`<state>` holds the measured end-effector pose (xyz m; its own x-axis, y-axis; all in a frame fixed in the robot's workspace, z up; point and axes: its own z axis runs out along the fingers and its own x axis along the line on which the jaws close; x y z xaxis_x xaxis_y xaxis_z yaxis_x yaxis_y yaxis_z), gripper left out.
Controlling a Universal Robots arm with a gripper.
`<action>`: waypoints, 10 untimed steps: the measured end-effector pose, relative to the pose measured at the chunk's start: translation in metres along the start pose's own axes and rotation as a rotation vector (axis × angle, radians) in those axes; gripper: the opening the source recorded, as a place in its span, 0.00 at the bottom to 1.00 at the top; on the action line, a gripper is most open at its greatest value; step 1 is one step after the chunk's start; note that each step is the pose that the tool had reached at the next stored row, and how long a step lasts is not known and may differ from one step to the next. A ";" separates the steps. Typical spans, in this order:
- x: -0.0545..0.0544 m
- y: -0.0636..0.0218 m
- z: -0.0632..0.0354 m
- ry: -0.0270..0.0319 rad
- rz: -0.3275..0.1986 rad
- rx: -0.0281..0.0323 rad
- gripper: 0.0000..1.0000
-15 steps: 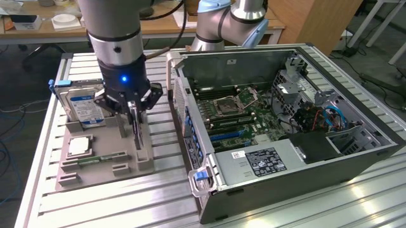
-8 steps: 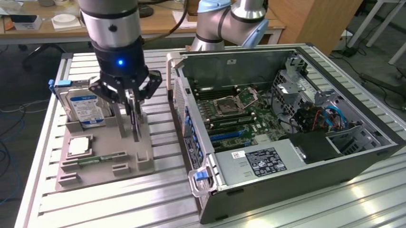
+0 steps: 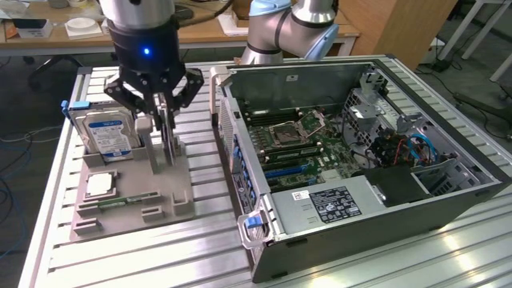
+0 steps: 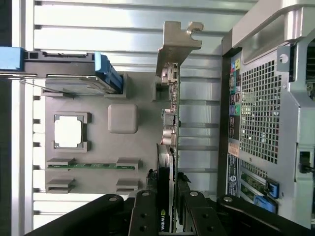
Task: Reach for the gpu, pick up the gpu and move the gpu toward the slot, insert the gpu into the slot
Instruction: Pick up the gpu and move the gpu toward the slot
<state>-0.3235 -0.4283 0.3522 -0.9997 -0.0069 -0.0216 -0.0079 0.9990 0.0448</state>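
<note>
1. Table (image 3: 120, 258): ribbed aluminium surface. It carries every item listed below.

2. Computer case (image 3: 448, 204): lies on its side at the exterior view's right, side panel off, interior facing up. The motherboard (image 3: 312, 141) is exposed on the case floor. The perforated rear wall of the case stands just beside the grey holder and runs parallel to the card. This wall is the nearest obstruction on that side.

3. Robot arm (image 3: 288, 27): base joints stand behind the case.

4. Grey holder (image 3: 128, 174): flat fixture tray at the exterior view's left, with a seat for each component.

5. Hard drive (image 3: 108, 135): silver with a blue label. It stands upright in the far seat of the holder, near the pincer on the side away from the case.

6. Gpu (image 4: 167, 162): is held on edge just above the holder, lifted out of its seat. Its metal bracket (image 4: 174, 44) is at the far end.

7. Pincer (image 3: 119, 90): lowered over the holder. Its fingers (image 4: 145, 216) are clamped on the two faces of the gpu at the end opposite the bracket.

8. Processor (image 3: 102, 185): lies flat in a square seat, well clear of the card.

9. Memory stick (image 3: 128, 200): lies in the front seat, apart from the pincer.
</note>
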 end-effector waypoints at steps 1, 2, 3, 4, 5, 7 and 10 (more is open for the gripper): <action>0.000 0.0002 -0.0045 0.0000 0.000 0.0000 0.25; 0.000 0.0004 -0.0090 0.0000 0.000 -0.0001 0.25; 0.000 0.0006 -0.0137 0.0000 0.000 -0.0001 0.25; 0.000 0.0008 -0.0183 0.0000 0.000 0.0000 0.25; -0.001 0.0010 -0.0227 0.0001 0.000 0.0000 0.25; -0.001 0.0014 -0.0317 0.0001 0.000 0.0000 0.25; -0.001 0.0020 -0.0456 0.0000 0.000 0.0000 0.25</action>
<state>-0.3235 -0.4283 0.3978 -0.9997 -0.0069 -0.0216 -0.0079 0.9990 0.0448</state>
